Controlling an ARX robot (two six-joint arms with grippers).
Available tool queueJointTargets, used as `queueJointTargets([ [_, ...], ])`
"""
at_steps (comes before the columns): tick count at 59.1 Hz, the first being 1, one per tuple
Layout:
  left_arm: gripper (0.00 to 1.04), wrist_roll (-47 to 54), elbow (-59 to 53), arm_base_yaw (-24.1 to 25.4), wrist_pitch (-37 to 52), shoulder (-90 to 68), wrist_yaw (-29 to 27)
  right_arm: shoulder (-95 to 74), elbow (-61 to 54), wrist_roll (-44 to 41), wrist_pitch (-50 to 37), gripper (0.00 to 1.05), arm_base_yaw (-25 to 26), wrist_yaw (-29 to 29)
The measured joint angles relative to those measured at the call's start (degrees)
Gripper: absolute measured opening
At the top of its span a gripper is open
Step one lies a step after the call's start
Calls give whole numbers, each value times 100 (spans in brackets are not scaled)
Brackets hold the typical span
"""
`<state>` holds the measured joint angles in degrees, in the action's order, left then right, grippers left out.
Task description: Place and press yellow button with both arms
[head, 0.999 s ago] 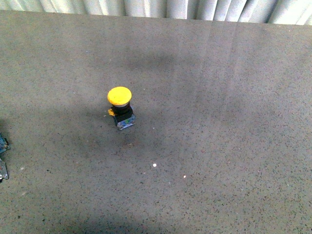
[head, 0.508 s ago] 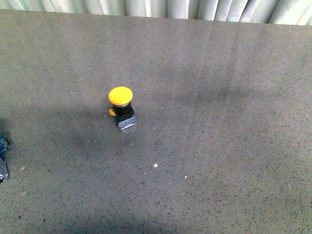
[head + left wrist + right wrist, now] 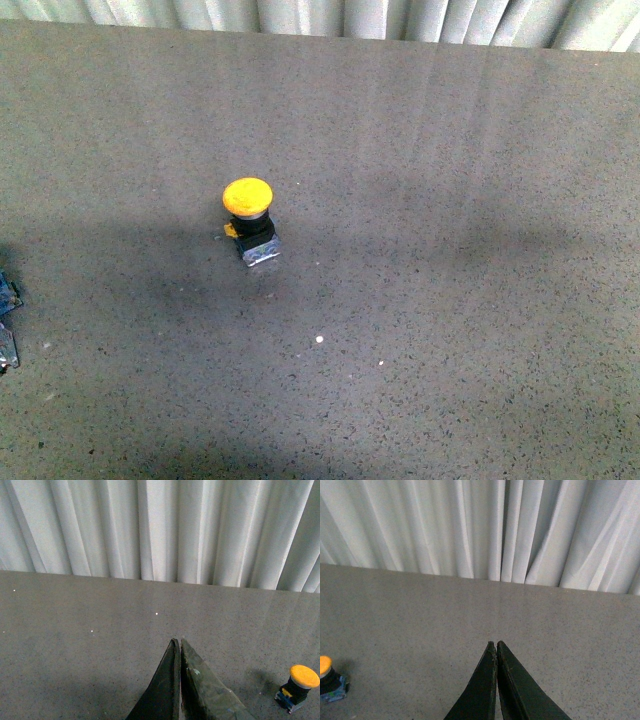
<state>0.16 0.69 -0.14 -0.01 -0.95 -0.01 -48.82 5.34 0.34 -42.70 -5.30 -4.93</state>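
The yellow button (image 3: 248,198) stands upright on the grey table, left of centre in the front view: round yellow cap, black collar, silvery base block (image 3: 259,250) with a small yellow tab. Nothing touches it. It shows in the left wrist view (image 3: 303,676) and at the edge of the right wrist view (image 3: 324,664). My left gripper (image 3: 179,641) is shut and empty above bare table, well apart from the button. My right gripper (image 3: 496,643) is shut and empty, also far from it. Only a sliver of the left arm (image 3: 6,320) shows in the front view.
The grey speckled table (image 3: 450,300) fills the front view. White pleated curtains (image 3: 350,15) hang behind its far edge. Small white specks (image 3: 319,339) lie on the surface in front of the button.
The button has not moved. The part of the left arm at the front view's left edge has stayed practically where it was. The shadows on the table have shifted.
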Motion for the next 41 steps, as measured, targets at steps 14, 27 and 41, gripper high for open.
queueJointTargets([
  [14,1,0,0,0,0,0,0,634,-407,-2,166,1,505,483],
  [27,1,0,0,0,0,0,0,1480,-426,-2,940,1,511,494],
  [41,1,0,0,0,0,0,0,2371,-431,-2,1770,1,511,494],
])
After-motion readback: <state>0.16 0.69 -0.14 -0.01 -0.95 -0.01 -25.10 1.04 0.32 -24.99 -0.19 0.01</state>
